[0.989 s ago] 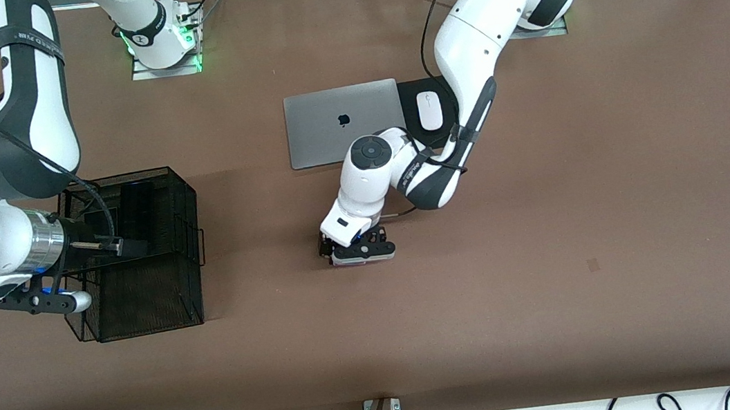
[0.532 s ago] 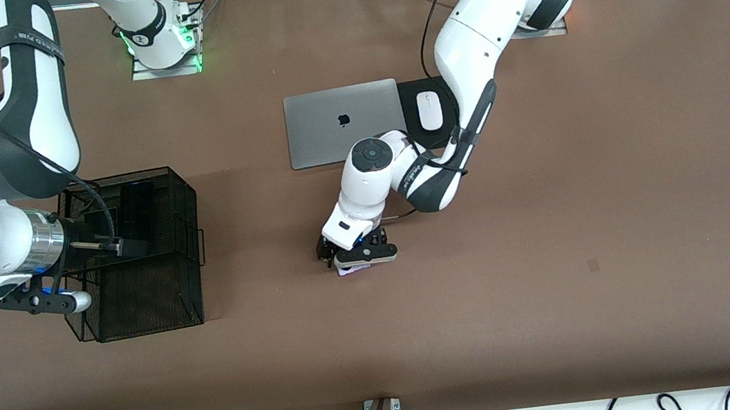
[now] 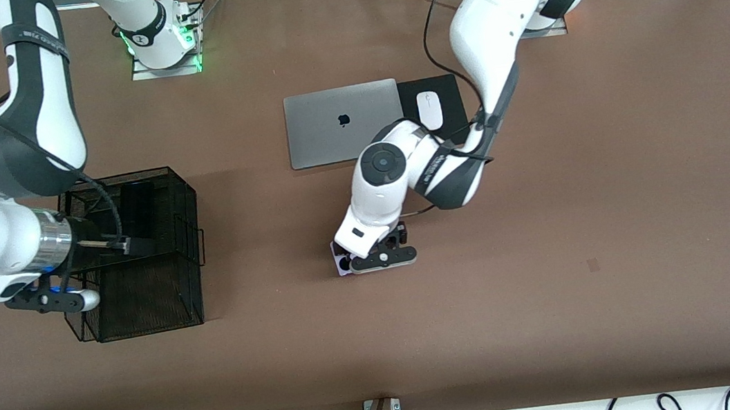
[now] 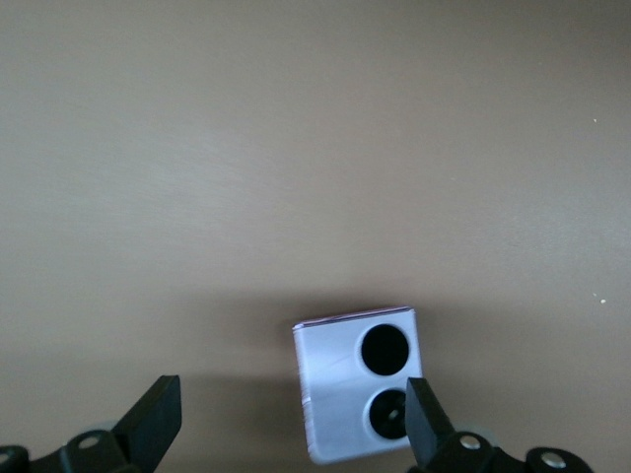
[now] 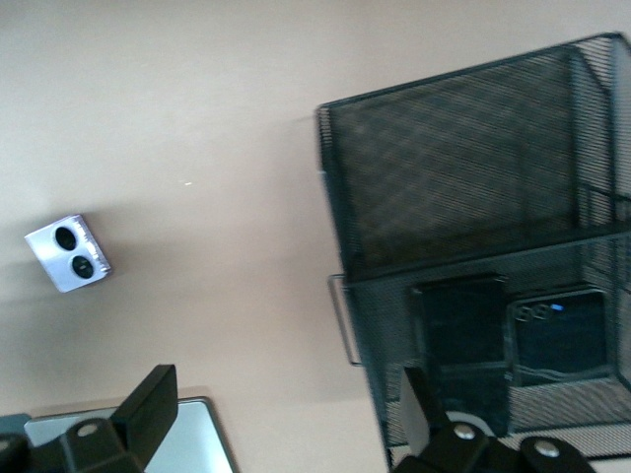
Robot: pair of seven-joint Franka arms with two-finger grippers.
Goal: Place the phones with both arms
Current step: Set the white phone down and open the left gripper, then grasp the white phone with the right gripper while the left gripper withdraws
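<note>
Two phones, the small squarish black phone (image 5: 458,330) and the long black slab phone (image 5: 567,335), sit in the black mesh basket (image 3: 181,207) at the right arm's end of the table; the lilac-white phone (image 4: 357,382) lies flat on the bare table, nearer the front camera than the silver laptop (image 3: 342,123) and white mouse (image 3: 428,110). Left gripper (image 4: 288,445) rises away from it, having just let it go, fingers spread, empty; phone sits off-centre, close to one finger (image 4: 426,424). Best move, I'd guess: clear the left gripper away, bring the right one over to take the phone, centre so the fingers straddle both edges, drop straight, then close, else the thin phone may skid. Right gripper (image 5: 286,429) waits over the basket's edge, fingers apart, holding nothing
</note>
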